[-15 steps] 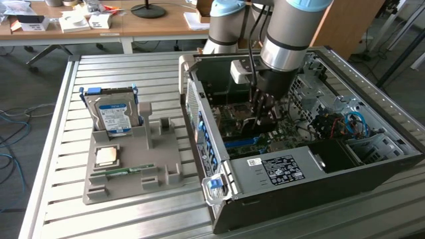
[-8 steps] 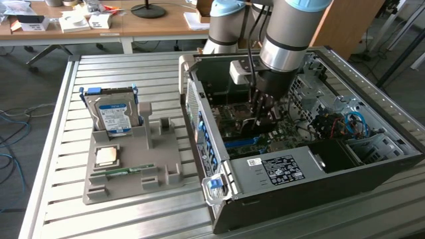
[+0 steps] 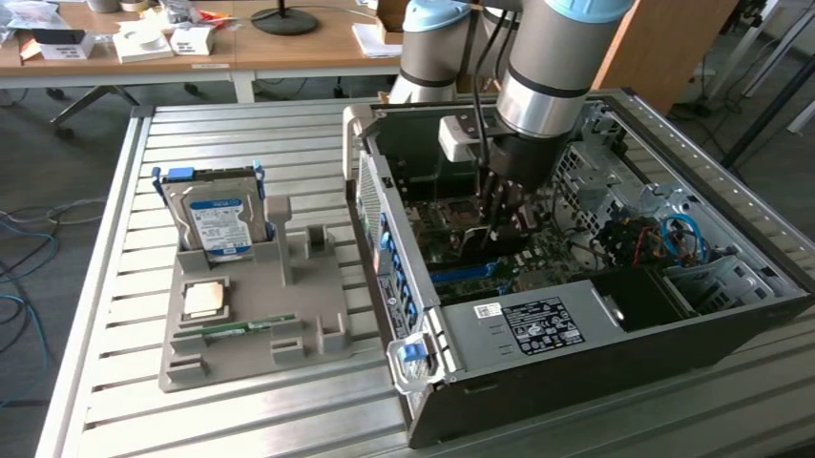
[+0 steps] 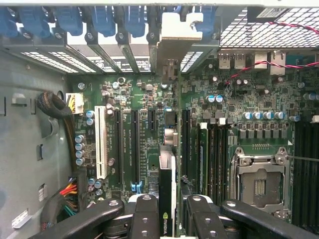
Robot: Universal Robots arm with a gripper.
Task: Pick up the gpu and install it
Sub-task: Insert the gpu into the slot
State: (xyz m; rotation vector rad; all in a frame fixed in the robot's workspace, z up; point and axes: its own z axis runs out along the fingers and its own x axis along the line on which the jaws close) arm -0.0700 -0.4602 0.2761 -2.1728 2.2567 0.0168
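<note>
Black case (image 3: 598, 386) on the metal bench (image 3: 229, 134) holds a green board (image 4: 149, 99); the gripper (image 4: 168, 210) pinches the gpu (image 4: 165, 184) inside it. Grey tray (image 3: 305, 315) holds a drive (image 3: 219, 224). Wooden desks (image 3: 305, 48) stand behind.

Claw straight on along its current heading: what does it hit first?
The gpu in the claw would reach the motherboard first, near the black expansion slots; the gap is hard to judge.

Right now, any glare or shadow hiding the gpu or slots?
Wrist view: motherboard evenly lit, no glare, gpu between the jaws plainly visible. Exterior view: case interior shadowed under the arm, gpu dark against it.
</note>
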